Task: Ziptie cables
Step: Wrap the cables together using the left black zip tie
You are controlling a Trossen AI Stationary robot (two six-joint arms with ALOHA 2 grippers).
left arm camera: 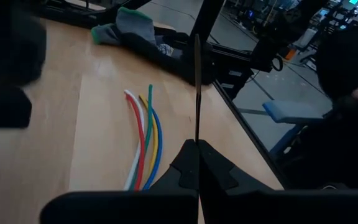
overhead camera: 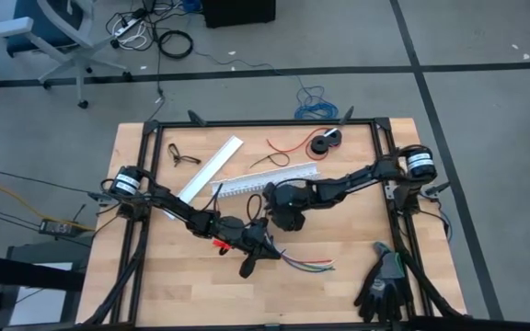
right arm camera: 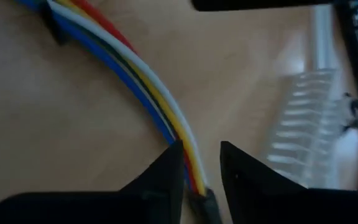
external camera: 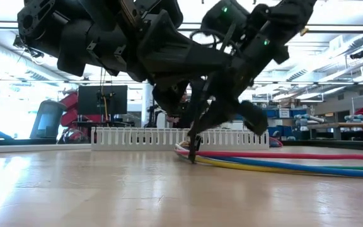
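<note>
Left hand [left arm camera: 197, 163] clamped on a thin black strip [left arm camera: 196, 87]; right hand [right arm camera: 201, 168], fingers slightly apart, straddles the cables [right arm camera: 138, 81] lying on the surface [overhead camera: 155, 276]. Keep the bundle gathered while threading.

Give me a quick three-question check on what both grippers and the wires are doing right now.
1. True or false: the left gripper is shut on a thin black strip.
2. Which colour is missing from the cables: A red, B purple, C green?
3. Fill in: the cables pass between the parted fingers of the ___ gripper.

Key: 1 true. 2 B. 3 right; the right gripper straddles them.
</note>
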